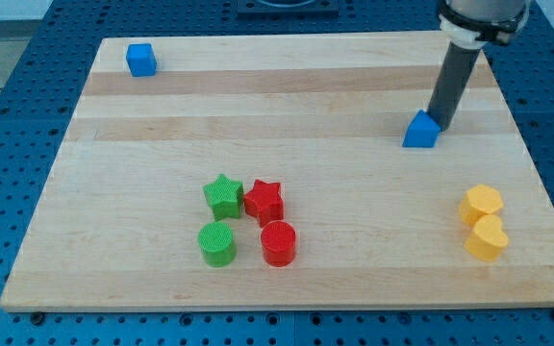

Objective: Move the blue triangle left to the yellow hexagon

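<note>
The blue triangle [420, 130] lies on the wooden board toward the view's upper right. My tip [441, 123] is right against the triangle's upper right side. The yellow hexagon [481, 203] sits near the board's right edge, below and to the right of the triangle. A yellow heart-shaped block [487, 237] touches the hexagon just below it.
A blue cube [141, 60] sits at the board's top left corner. A green star [223, 195], red star [264, 201], green cylinder [217, 243] and red cylinder [278, 242] cluster at the bottom centre. The wooden board [287, 96] lies on a blue perforated table.
</note>
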Controlling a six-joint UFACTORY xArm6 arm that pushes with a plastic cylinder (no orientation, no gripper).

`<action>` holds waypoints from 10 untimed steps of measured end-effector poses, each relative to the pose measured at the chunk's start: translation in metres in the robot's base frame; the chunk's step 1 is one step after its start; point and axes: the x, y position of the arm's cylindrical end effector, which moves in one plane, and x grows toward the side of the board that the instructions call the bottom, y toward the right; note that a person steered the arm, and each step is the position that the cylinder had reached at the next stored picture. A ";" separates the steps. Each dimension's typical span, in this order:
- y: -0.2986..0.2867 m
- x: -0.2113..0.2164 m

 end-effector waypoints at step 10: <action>-0.032 0.080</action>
